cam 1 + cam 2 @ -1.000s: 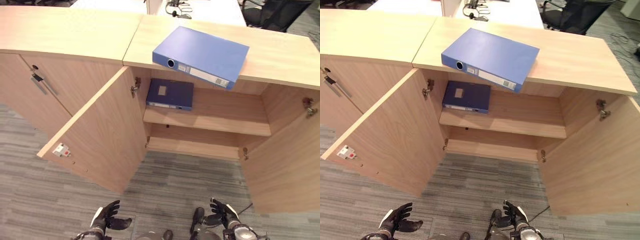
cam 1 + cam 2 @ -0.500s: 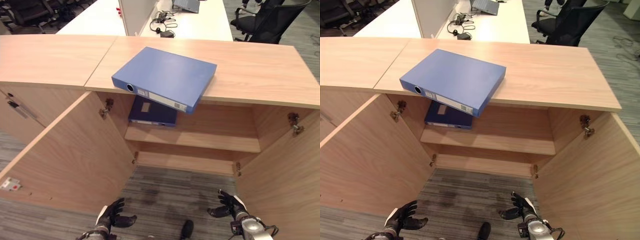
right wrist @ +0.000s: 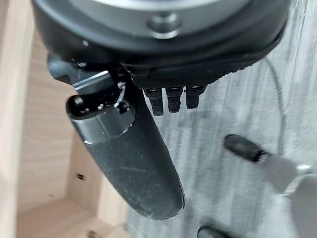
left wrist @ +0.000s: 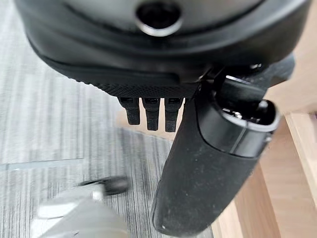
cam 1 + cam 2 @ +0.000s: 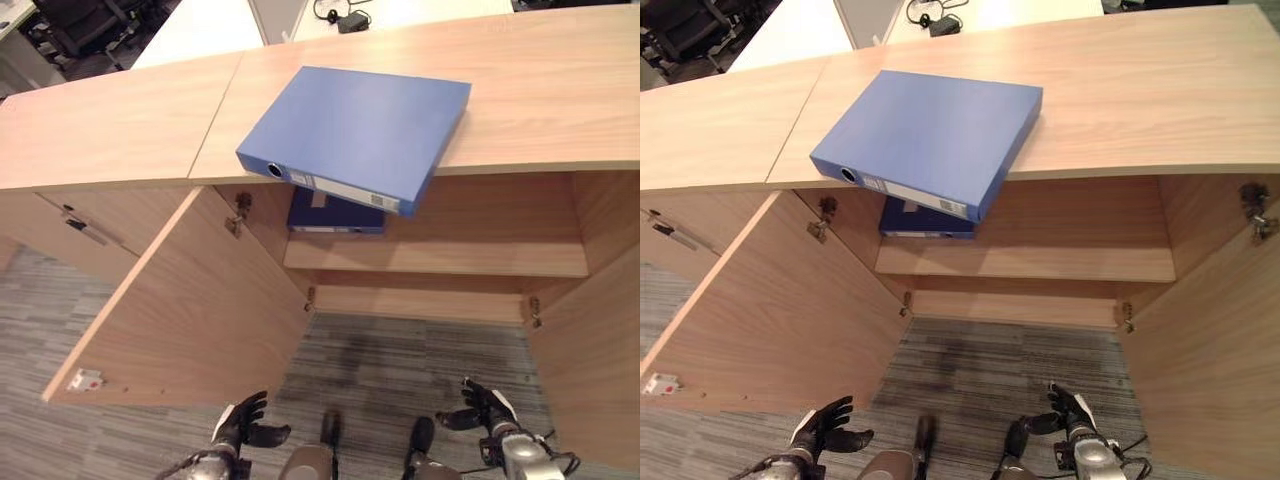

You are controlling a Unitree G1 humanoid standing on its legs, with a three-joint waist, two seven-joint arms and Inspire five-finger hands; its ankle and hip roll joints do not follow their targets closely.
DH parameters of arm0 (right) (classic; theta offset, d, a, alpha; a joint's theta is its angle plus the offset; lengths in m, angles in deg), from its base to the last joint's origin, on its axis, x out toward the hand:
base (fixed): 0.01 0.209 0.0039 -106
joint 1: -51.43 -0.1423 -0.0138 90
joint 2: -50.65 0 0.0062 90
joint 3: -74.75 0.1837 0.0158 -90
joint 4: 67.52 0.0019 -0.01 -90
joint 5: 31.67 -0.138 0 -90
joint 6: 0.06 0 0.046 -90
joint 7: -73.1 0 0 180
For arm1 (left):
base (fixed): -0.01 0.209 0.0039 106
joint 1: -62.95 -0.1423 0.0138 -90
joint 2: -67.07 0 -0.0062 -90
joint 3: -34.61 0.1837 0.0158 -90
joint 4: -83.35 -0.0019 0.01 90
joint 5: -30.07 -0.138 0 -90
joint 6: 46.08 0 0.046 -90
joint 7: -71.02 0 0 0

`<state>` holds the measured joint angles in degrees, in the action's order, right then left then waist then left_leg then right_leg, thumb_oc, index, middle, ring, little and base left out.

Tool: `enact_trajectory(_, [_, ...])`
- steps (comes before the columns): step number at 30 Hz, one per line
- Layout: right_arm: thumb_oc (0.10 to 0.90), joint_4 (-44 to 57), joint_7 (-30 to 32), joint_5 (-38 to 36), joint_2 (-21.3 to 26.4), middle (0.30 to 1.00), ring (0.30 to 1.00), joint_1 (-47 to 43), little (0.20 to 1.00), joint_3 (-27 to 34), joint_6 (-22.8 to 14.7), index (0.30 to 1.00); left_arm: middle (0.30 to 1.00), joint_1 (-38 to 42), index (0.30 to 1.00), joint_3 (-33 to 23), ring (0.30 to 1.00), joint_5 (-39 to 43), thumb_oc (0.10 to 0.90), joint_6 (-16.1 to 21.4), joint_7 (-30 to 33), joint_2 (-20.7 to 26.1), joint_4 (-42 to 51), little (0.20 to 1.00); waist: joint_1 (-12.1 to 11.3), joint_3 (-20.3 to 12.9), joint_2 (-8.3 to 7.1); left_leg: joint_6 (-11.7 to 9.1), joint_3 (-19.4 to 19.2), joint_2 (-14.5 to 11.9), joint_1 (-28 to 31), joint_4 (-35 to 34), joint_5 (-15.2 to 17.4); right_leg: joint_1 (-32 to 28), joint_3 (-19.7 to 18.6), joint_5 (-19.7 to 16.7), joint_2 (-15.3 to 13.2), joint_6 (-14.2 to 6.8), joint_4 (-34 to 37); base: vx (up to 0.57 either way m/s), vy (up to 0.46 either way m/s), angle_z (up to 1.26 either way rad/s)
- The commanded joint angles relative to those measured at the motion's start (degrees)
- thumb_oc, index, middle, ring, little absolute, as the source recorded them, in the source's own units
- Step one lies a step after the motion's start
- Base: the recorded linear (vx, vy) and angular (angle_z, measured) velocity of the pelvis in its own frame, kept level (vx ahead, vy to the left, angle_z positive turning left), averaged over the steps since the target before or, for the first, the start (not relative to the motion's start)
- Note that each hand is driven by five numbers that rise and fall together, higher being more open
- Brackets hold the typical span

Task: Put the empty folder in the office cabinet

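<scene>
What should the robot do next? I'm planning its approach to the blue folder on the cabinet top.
Probably raise both hands toward the blue folder: it lies on the wooden cabinet top, one corner overhanging, while the left hand and right hand hang low and open, holding nothing.

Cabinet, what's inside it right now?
On the upper shelf lies a dark blue folder, partly hidden by the blue folder overhanging the cabinet top. Lower compartment mostly hidden.

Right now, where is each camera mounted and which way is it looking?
Left eye, head: down at the blue folder on the open cabinet; left hand low.
Right eye, head: same scene, slightly offset; right hand low.
Left wrist: along open left hand toward carpet.
Right wrist: along open right hand toward carpet.
Both wrist views share carpet and cabinet wood.
</scene>
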<state>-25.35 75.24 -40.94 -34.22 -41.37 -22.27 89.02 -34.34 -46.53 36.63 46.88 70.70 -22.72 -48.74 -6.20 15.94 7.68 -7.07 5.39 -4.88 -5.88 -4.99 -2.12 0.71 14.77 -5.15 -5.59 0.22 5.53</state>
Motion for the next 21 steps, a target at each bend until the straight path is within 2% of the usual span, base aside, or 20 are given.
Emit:
enact_trajectory(1, [0.800, 1.1, 0.6, -0.4, 0.9, 0.900, 0.900, 0.2, 0.900, -2.0, -2.7, 0.900, 0.900, -0.6, 0.900, -2.0, 0.900, 1.4, 0.800, 3.4, 2.4, 3.3, 1.2, 0.900, -0.8, -2.2, -2.27, 0.6, 5.0, 0.1, 0.6, 6.4, 0.8, -5.4, 2.4, 9.7, 0.4, -5.4, -0.5, 0.09, 0.083, -0.83])
enact_trajectory(6, [0.800, 1.3, 0.2, 0.3, 0.1, 0.900, 0.900, 1.1, 0.900, -2.7, -2.7, 0.900, 0.900, -0.7, 0.900, -1.6, 0.900, 1.2, 0.800, 3.3, 2.2, 3.5, 0.4, 0.900, -1.0, -2.8, -3.38, 1.1, 7.0, 0.6, 2.2, 4.7, 0.9, -6.1, 0.7, 9.5, 0.8, -5.4, -0.5, 0.07, 0.082, -0.27])
enact_trajectory(12, [0.800, 0.7, -0.1, 0.5, -1.8, 0.900, 0.900, 1.9, 0.900, -3.2, -2.5, 0.900, 0.900, -0.2, 0.900, -1.0, 0.900, 0.0, 0.800, 2.9, 2.1, 3.9, -2.0, 0.900, -0.3, -4.6, -5.27, 2.7, 6.3, 0.5, 5.8, 0.7, 1.2, -6.4, -0.5, 8.9, 0.7, -5.9, -0.5, 0.07, 0.132, -0.01])
enact_trajectory(17, [0.800, 0.6, -0.4, 0.6, -2.6, 0.900, 0.900, 2.1, 0.900, -3.8, -2.4, 0.900, 0.900, 0.2, 0.900, -0.5, 0.900, -0.4, 0.800, 2.9, 1.8, 4.3, -2.6, 0.900, -0.4, -5.3, -6.42, 3.6, 6.1, 1.1, 6.8, 0.3, 2.1, -6.8, -1.1, 8.8, 0.4, -6.4, -0.6, 0.06, 0.137, -0.01])
enact_trajectory(21, [0.800, 0.9, -0.9, 0.8, -3.3, 0.900, 0.900, 2.2, 0.900, -4.6, -2.1, 0.900, 0.900, 0.7, 0.900, 0.0, 0.900, -1.0, 0.800, 2.9, 1.6, 5.4, -1.7, 0.900, -0.7, -6.1, -8.10, 4.5, 6.3, 1.7, 7.4, 0.2, 3.1, -6.9, -1.8, 9.0, 0.1, -6.8, -1.6, 0.05, 0.114, 0.01])
